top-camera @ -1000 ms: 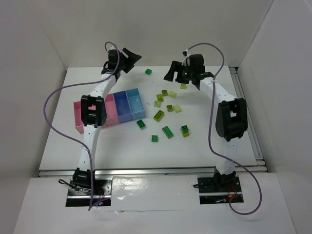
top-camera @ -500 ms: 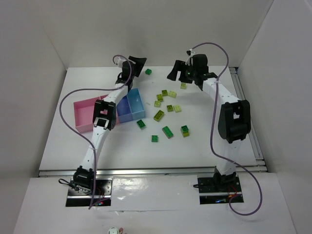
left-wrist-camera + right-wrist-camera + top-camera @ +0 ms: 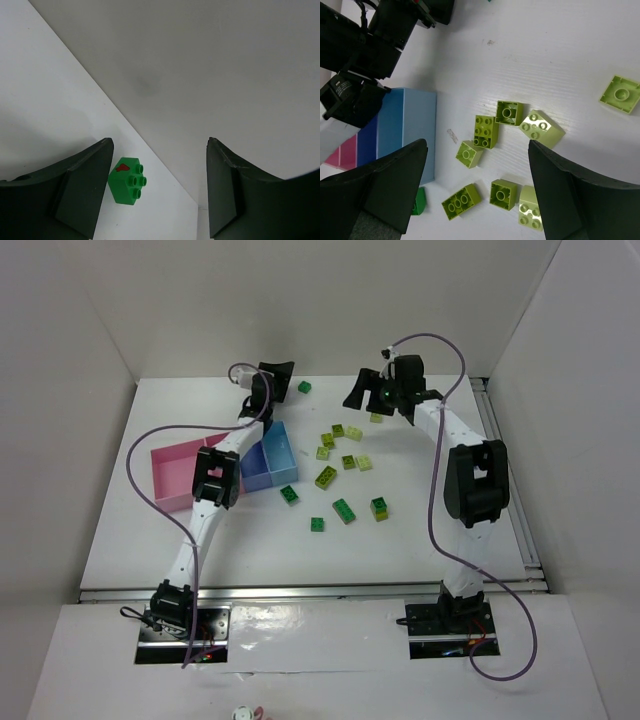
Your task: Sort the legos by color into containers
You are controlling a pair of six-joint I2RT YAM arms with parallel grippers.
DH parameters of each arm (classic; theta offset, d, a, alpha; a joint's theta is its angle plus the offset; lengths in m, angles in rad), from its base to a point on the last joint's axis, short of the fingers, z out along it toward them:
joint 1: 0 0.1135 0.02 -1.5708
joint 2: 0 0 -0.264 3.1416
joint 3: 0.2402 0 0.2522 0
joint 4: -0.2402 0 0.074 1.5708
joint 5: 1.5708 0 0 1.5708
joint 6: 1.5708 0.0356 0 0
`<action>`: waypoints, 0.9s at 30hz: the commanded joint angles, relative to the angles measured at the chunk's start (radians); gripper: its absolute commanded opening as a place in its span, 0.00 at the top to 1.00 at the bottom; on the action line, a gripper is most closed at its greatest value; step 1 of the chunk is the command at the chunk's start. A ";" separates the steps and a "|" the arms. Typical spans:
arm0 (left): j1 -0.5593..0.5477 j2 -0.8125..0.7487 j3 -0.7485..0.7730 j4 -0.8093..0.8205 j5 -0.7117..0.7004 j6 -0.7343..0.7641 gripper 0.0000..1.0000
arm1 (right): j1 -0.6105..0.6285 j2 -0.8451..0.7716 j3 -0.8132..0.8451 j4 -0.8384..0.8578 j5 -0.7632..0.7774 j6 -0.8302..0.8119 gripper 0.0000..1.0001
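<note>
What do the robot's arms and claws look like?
The left arm and right arm are white tubes with chunky black joints, each trailing a looping purple cable. The left claw and right claw are black, with two wide curved fingers.

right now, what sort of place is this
Most likely a robotics lab test cell: a white table boxed in by plain white panels, a left arm and right arm bolted at its near edge, lego bricks beside a row of bins.
</note>
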 commanded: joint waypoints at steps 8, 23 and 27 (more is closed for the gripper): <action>-0.051 0.054 0.046 0.069 -0.007 -0.024 0.23 | -0.008 0.021 0.048 0.000 -0.036 -0.017 0.11; -0.080 -0.073 -0.080 0.104 0.274 0.094 0.24 | -0.008 0.003 0.029 -0.020 -0.029 -0.026 0.11; -0.080 -0.222 -0.241 0.132 0.338 0.150 0.23 | -0.008 0.046 0.100 -0.084 0.019 -0.037 0.11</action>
